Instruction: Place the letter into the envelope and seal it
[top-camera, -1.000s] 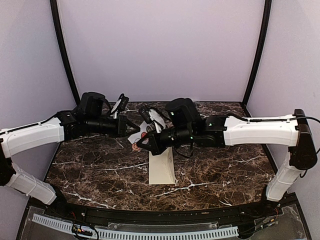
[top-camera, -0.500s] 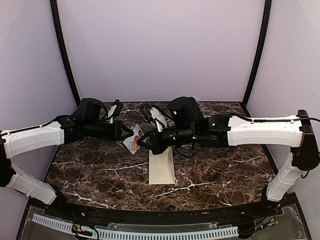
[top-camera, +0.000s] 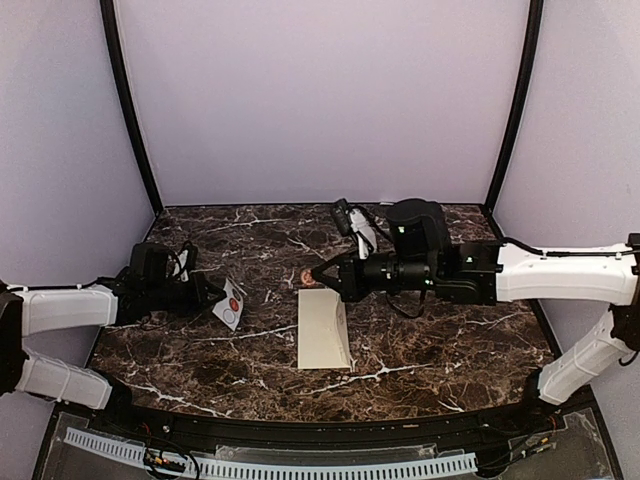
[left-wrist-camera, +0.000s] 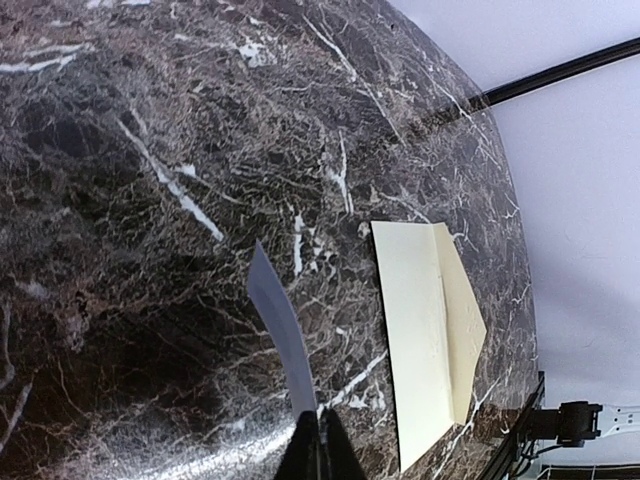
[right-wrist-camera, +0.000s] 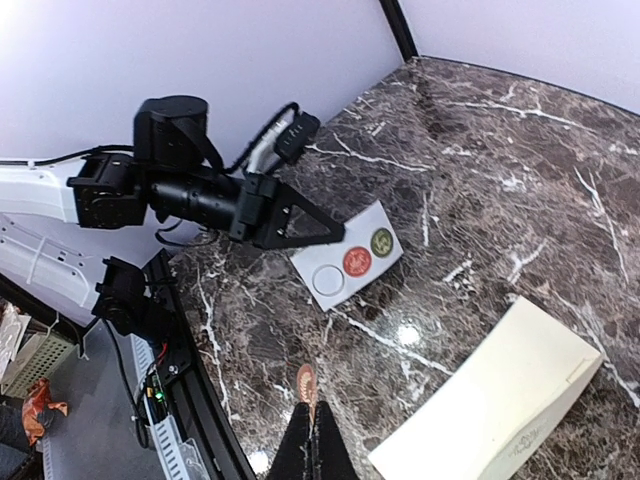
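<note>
The cream envelope (top-camera: 323, 330) lies flat at the table's middle with its flap open; it also shows in the left wrist view (left-wrist-camera: 418, 340) and the right wrist view (right-wrist-camera: 495, 405). No letter shows. My left gripper (top-camera: 210, 297) is shut on a white sticker strip (top-camera: 230, 303), held left of the envelope; in the right wrist view the strip (right-wrist-camera: 350, 262) bears one empty ring, a red sticker and a green one. My right gripper (top-camera: 322, 274) is shut on a round reddish-brown sticker (top-camera: 307, 277) just above the envelope's far end, also seen in the right wrist view (right-wrist-camera: 306, 382).
Dark marble table (top-camera: 450, 340) with purple walls at the back and sides. A black rail (top-camera: 300, 432) runs along the near edge. The left arm (right-wrist-camera: 180, 195) reaches in from the left in the right wrist view.
The grippers have drawn apart. The left pulled back left and lower with the strip. The right moved right, carrying the round sticker off the strip.
</note>
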